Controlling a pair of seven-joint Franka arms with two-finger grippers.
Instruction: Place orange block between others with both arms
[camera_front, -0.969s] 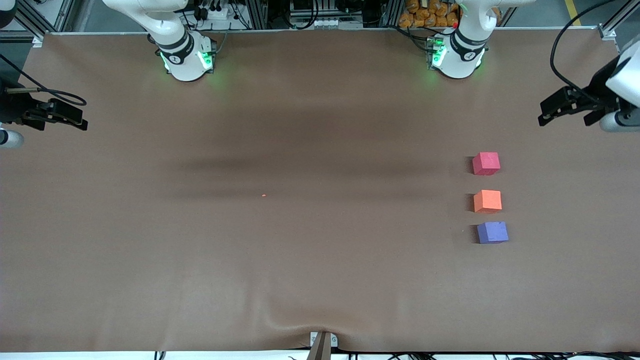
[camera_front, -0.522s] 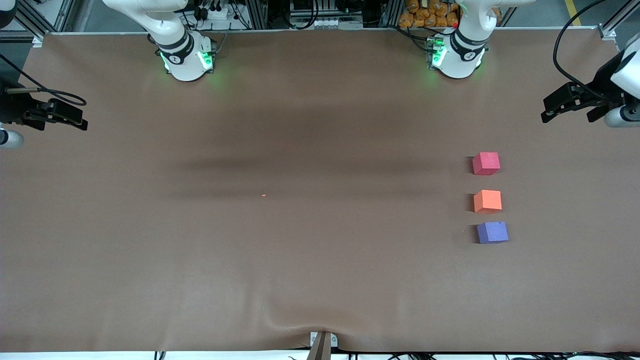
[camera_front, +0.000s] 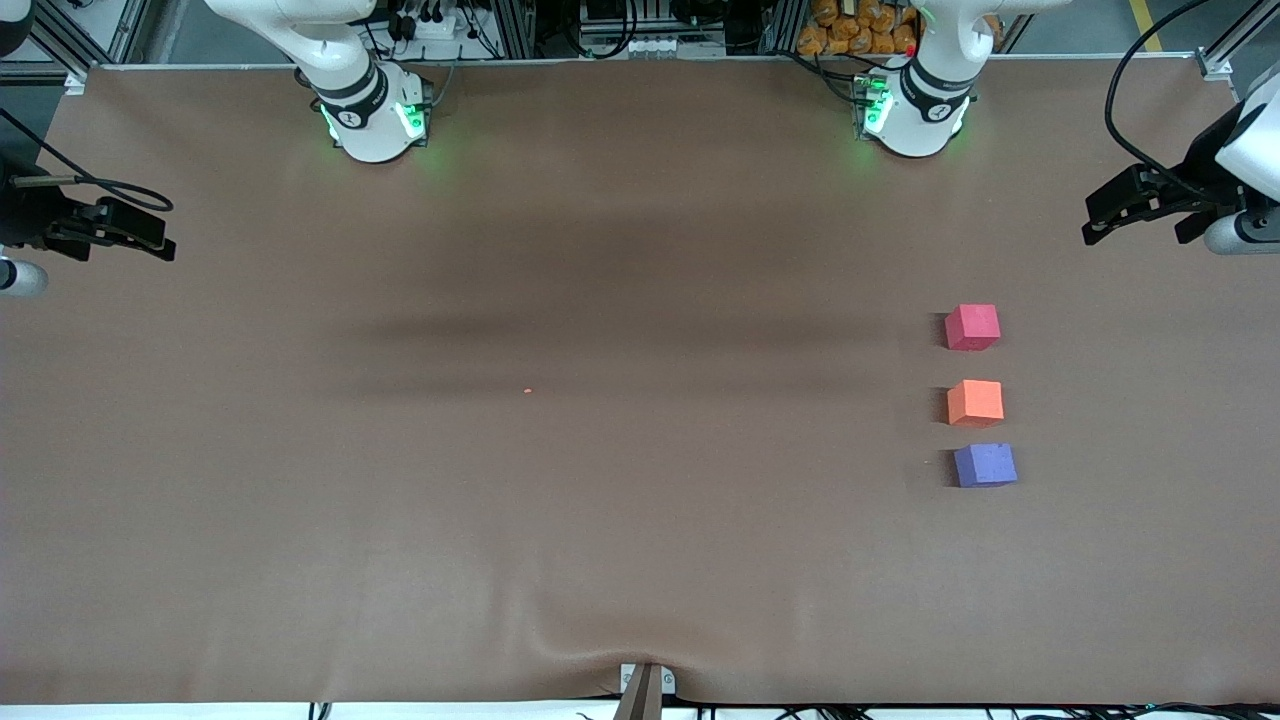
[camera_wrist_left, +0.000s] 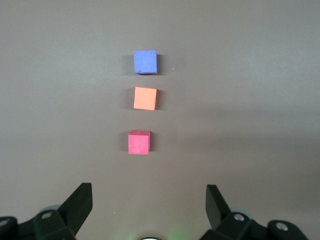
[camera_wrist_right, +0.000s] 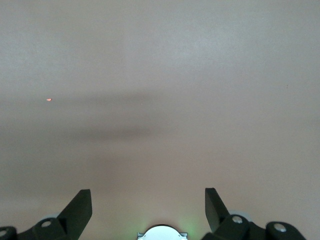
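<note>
Three small cubes stand in a row toward the left arm's end of the table. The orange block (camera_front: 975, 402) (camera_wrist_left: 145, 98) sits between the others: the red-pink cube (camera_front: 972, 327) (camera_wrist_left: 138, 142) farther from the front camera and the purple cube (camera_front: 985, 465) (camera_wrist_left: 145, 62) nearer to it. None of the cubes touch. My left gripper (camera_front: 1135, 228) (camera_wrist_left: 148, 192) hangs open and holds nothing, over the table's end by the red-pink cube. My right gripper (camera_front: 100, 240) (camera_wrist_right: 147, 195) waits open over the bare table at the right arm's end, holding nothing.
A brown mat (camera_front: 640, 300) covers the table, with a wrinkle at its near edge (camera_front: 600, 650). A tiny orange speck (camera_front: 527, 391) (camera_wrist_right: 49, 99) lies near the middle. The arm bases (camera_front: 375, 120) (camera_front: 915, 115) stand along the robots' side.
My left gripper has drawn back slightly toward its end of the table and the robots' side. The cubes and the right arm have not moved.
</note>
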